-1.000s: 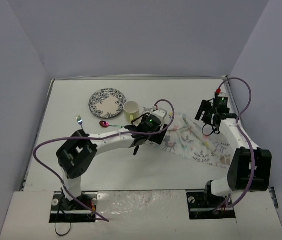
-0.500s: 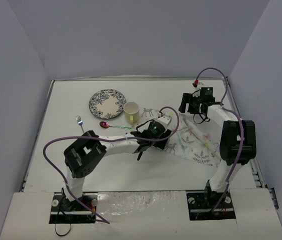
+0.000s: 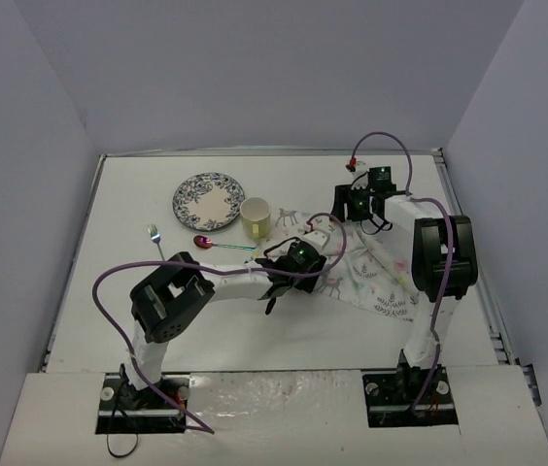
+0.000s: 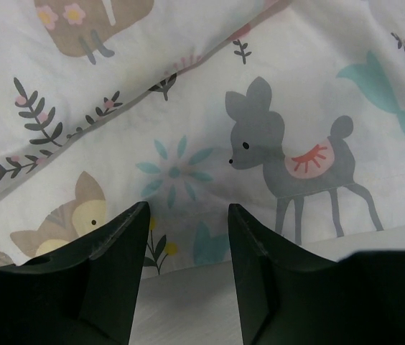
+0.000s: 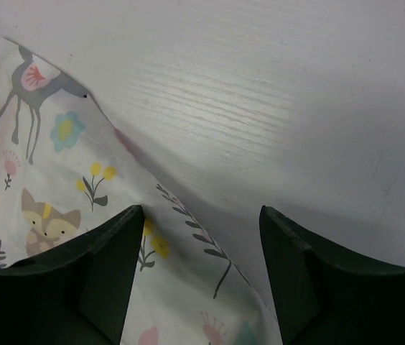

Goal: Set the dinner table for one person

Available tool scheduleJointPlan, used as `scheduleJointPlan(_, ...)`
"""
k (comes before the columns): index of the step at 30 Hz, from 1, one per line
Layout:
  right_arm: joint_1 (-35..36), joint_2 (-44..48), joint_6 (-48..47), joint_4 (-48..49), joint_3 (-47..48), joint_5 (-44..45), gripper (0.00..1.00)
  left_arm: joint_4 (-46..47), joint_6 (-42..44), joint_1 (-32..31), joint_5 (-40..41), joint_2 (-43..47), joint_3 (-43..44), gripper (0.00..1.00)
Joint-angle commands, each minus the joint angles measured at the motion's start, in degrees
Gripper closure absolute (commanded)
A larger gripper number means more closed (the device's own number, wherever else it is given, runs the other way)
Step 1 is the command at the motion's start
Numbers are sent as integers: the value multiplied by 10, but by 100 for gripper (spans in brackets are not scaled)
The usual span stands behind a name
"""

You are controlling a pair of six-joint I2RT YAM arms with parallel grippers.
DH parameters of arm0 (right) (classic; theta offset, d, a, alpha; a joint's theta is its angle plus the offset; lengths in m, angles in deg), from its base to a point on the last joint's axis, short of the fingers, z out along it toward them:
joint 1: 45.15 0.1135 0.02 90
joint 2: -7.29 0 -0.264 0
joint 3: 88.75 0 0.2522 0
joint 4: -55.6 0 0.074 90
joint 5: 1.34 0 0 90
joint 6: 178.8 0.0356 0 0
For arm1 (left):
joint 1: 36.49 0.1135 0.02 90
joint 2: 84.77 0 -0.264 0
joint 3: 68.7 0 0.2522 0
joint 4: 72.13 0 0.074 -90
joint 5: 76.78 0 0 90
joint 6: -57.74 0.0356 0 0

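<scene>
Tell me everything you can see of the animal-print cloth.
The cloth is thin white fabric printed with pastel deer, foxes, flowers and sprigs. It lies rumpled and creased on the white table, right of the cup, not spread flat. The left fingers stand apart over its near edge; the right fingers stand apart over its far edge. Neither pair visibly pinches it.

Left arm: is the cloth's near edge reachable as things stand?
Probably yes. The left hand hangs open right over the near edge of the cloth, with nothing between it and the fabric. Bare table shows just below that edge.
</scene>
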Motion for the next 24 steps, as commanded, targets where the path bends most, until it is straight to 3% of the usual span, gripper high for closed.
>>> scheduleJointPlan(1, 4, -2, -42, -22, 31, -28, 55, -41, -28, -2, -22, -6, -8, 58)
scheduleJointPlan(4, 3, -8, -46, -29, 39, -24, 88, -54, -35, -2, -22, -4, -14, 61)
scheduleJointPlan(7, 2, 8, -48, -29, 57, 22, 100, -67, -41, -1, -27, -4, -20, 71)
scheduleJointPlan(10, 0, 36, -50, -29, 84, 77, 100, -85, -44, -1, -35, -5, -22, 78)
scheduleJointPlan(12, 0, 62, -52, -20, 101, 159, 100, -87, -45, -1, -39, 0, -27, 82)
scheduleJointPlan(17, 1, 103, -46, 72, 92, 299, 97, -101, -47, 0, -46, 6, -27, 86)
scheduleJointPlan(20, 1, 91, -39, 75, 105, 329, 85, -108, -49, 2, -47, 6, -25, 87)
scheduleJointPlan(24, -5, 107, -22, 67, 96, 343, 57, -133, -50, 10, -39, 17, -23, 87)
